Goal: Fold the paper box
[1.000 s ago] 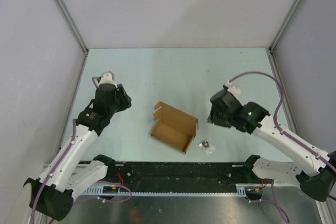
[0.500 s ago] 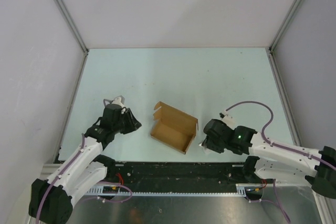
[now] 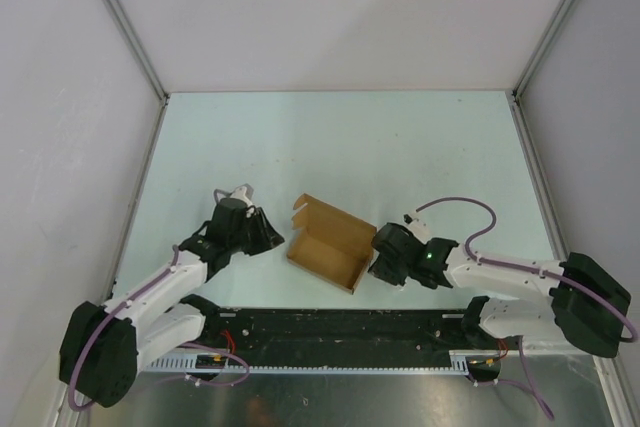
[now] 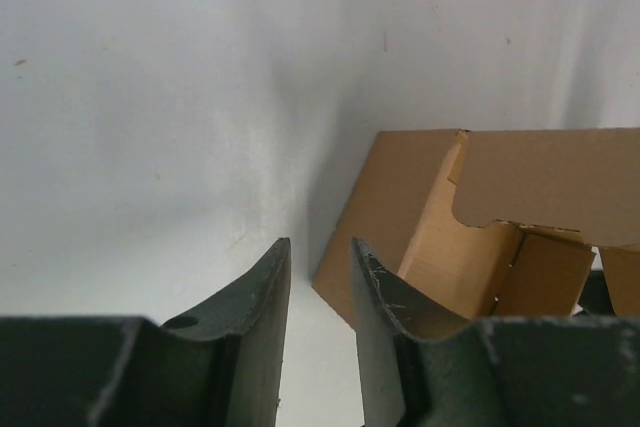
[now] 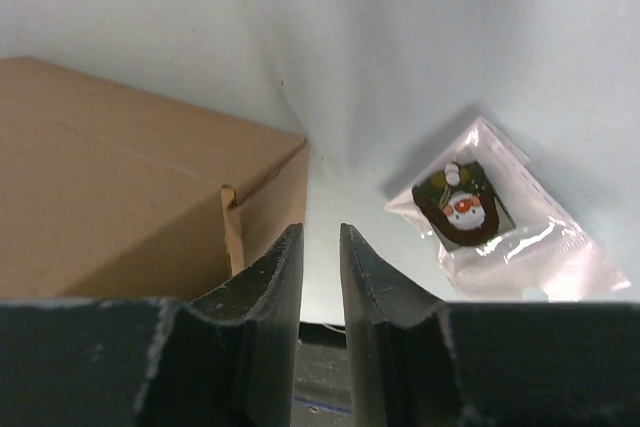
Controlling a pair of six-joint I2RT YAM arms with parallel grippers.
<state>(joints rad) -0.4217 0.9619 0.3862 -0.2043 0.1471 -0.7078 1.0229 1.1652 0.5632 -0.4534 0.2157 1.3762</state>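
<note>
The paper box [image 3: 333,242] is brown cardboard, partly formed, its tray open upward and its lid flap standing at the back. It lies near the table's front edge between my two grippers. My left gripper [image 3: 274,237] hangs low just off the box's left corner. In the left wrist view its jaws [image 4: 320,247] stand a narrow gap apart with table and a corner of the box between them and the rest of the box [image 4: 430,217] just right of the right finger. My right gripper [image 3: 378,252] sits by the box's right wall. Its fingers [image 5: 320,232] are nearly together with nothing between them, beside the box [image 5: 120,177].
A small clear plastic bag holding a dark sticker [image 5: 470,202] lies on the table right of the right gripper. The pale green table [image 3: 350,147] is walled on three sides. A black rail [image 3: 340,332] runs along the near edge.
Both arms have swung down and inward from the sides to the box's two ends. Both pairs of jaws have narrowed. The box has not moved.
</note>
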